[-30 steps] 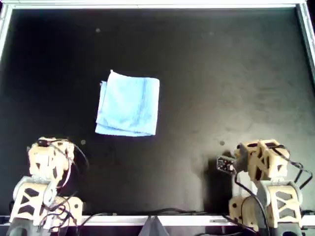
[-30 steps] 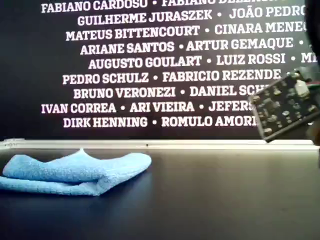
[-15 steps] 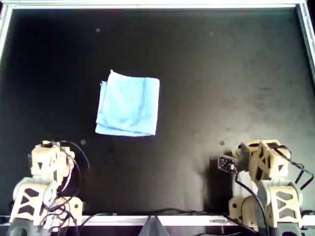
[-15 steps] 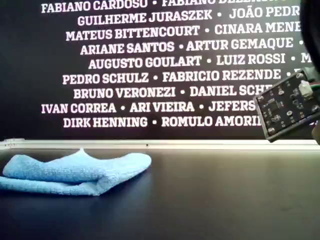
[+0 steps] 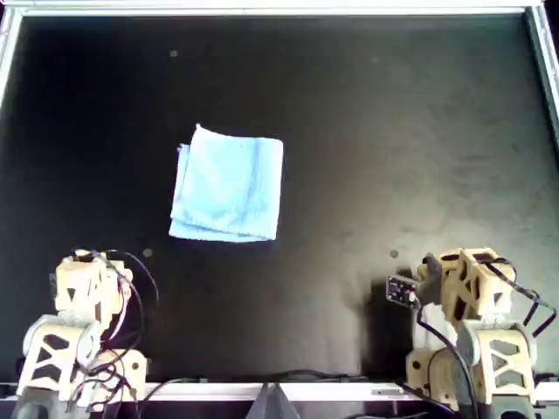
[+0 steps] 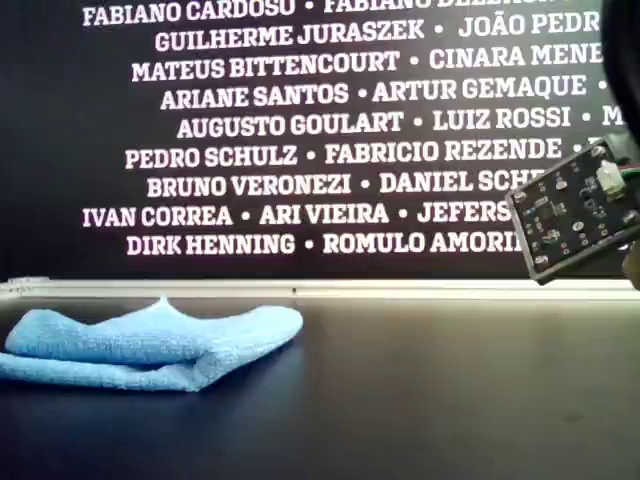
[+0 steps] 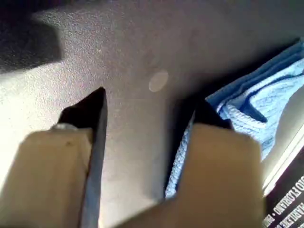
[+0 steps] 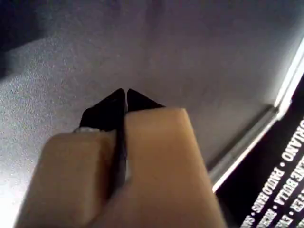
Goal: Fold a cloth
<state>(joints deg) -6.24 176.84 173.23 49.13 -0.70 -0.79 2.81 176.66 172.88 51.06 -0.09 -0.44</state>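
The light blue cloth point(image 5: 227, 183) lies folded into a small layered rectangle on the black table, left of the middle in the overhead view. It shows at the exterior view's left point(image 6: 150, 345) and in the first wrist view point(image 7: 256, 109). My first gripper point(image 7: 149, 102) is open and empty, held over bare table short of the cloth. It is the arm at the overhead view's lower left point(image 5: 92, 271). My second gripper point(image 8: 126, 92) is shut on nothing, far from the cloth, at the overhead view's lower right point(image 5: 437, 266).
A metal rim point(image 5: 279, 9) frames the black table. A small circuit board point(image 6: 580, 215) on the second arm hangs at the exterior view's right. A pale spot point(image 5: 147, 253) marks the table near the first arm. A wall of white names point(image 6: 300, 130) stands behind.
The first arm has drawn back a little toward the table's front edge. The circuit board in the exterior view has shifted slightly right. The cloth has not moved.
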